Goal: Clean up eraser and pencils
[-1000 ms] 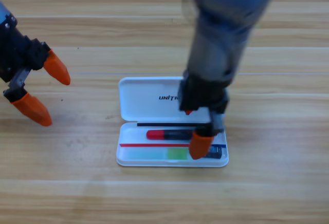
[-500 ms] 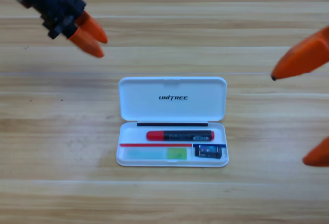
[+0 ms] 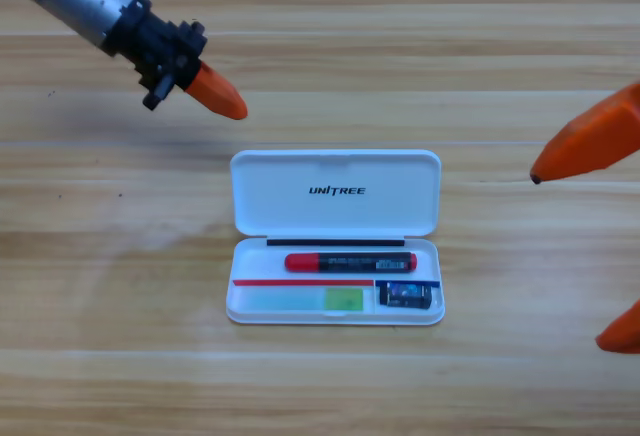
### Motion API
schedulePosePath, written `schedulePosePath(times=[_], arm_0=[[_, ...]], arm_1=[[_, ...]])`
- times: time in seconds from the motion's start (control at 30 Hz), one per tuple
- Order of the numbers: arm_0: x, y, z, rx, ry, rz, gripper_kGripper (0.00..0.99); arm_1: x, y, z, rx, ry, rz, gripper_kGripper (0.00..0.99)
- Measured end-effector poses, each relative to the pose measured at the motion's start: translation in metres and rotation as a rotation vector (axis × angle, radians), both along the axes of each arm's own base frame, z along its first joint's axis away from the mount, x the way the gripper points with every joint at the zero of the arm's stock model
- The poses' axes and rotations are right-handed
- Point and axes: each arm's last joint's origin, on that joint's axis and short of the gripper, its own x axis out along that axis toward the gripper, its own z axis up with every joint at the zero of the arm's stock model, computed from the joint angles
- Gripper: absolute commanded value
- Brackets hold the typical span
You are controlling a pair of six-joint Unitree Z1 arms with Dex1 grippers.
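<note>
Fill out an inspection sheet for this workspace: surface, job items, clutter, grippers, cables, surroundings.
Surface: wooden table, planks running across.
Job's things: black pencil with red cap lies in the upper slot of the open white case; small flat green rectangle and eraser lie in the lower slot, eraser at the right end.
Clutter: nothing seen.
Grippers: left gripper up left of the case, holding nothing; right gripper at the right edge, open, empty.
Cables: nothing seen.
Surroundings: nothing seen.

One fixed high view looks straight down on the wooden table [image 3: 320, 396], arms entering from above.
</note>
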Motion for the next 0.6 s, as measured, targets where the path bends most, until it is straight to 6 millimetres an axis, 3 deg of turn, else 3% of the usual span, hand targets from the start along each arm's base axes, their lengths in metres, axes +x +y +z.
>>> schedulePosePath(times=[0.27,0.6], arm_0=[[-0.005,-0.018,-0.01,-0.007,0.059,-0.027,0.0],[-0.027,-0.062,-0.026,-0.006,0.129,-0.127,0.0]], arm_1=[[0.0,0.0,-0.002,-0.002,0.002,-0.001,0.99],[0.0,0.0,-0.003,-0.001,0.004,0.001,0.99]])
